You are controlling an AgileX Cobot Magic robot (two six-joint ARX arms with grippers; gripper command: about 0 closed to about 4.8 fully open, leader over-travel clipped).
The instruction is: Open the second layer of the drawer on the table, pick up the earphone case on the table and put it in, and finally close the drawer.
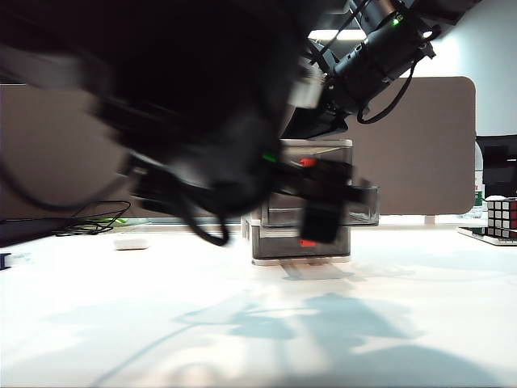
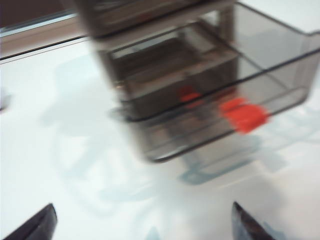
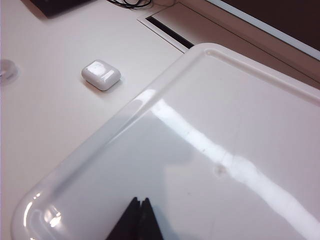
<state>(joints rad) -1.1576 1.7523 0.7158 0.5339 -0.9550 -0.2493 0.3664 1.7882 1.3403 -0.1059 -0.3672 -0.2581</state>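
From outside, my left arm blurs across the front of the drawer unit (image 1: 303, 202), whose middle drawer (image 1: 355, 206) juts out, ready for loading; the earphone case (image 1: 131, 241) waits on the desk (image 1: 258, 323) well to the left. My left wrist shows my left fingers (image 2: 35, 227) spread wide, empty, facing that open drawer (image 2: 250, 85). My right fingers (image 3: 139, 220) sit pressed together atop the unit's white top (image 3: 210, 140), apparently steadying it.
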